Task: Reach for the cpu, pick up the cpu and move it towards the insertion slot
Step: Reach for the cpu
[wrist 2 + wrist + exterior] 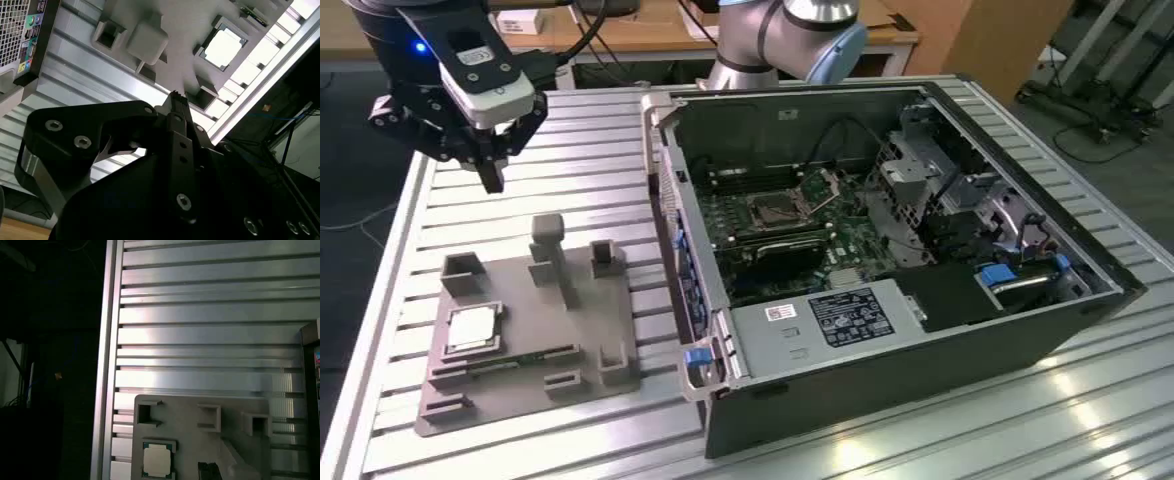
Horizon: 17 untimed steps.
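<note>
The cpu [471, 328], a small square chip with a shiny silver top, lies flat in a pocket of the grey fixture [580, 320] near the exterior view's left. It also appears in both wrist views as the cpu [223, 47] and the cpu [157, 460]. My gripper [491, 182] hangs well above the table beyond the fixture's far end, clear of the chip. Its fingers look shut and hold nothing; the gripper [176, 96] tapers to one point in the second wrist view. The insertion slot [774, 210] sits on the green motherboard inside the open computer case.
The open computer case [881, 330] fills the exterior view's right half, its side wall next to the fixture. The fixture carries raised grey posts [547, 240] and a thin green circuit strip [520, 357]. The slatted metal table [574, 170] ends close on the exterior view's left.
</note>
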Each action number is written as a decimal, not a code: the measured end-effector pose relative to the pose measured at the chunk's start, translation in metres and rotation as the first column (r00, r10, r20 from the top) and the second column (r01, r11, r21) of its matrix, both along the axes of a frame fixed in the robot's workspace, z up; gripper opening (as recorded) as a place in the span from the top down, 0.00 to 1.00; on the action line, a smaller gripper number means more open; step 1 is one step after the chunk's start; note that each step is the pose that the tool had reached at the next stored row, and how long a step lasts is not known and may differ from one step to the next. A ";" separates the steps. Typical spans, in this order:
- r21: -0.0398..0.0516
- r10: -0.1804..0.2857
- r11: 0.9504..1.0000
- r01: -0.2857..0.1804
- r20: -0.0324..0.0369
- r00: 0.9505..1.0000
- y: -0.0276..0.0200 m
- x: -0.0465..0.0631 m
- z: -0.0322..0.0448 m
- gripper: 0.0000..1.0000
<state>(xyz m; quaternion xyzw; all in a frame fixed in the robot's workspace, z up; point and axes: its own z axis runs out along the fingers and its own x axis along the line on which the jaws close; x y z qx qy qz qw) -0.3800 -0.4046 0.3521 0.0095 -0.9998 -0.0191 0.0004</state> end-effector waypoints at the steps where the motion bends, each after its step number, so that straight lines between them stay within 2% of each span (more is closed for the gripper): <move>1: 0.000 0.000 1.000 0.000 0.000 1.000 0.0000 0.000 0.0000 0.89; 12: 0.000 0.000 1.000 0.000 0.000 1.000 0.0000 0.000 0.0000 0.89; 17: 0.000 0.000 1.000 0.000 0.000 1.000 0.0000 -0.008 -0.0002 0.89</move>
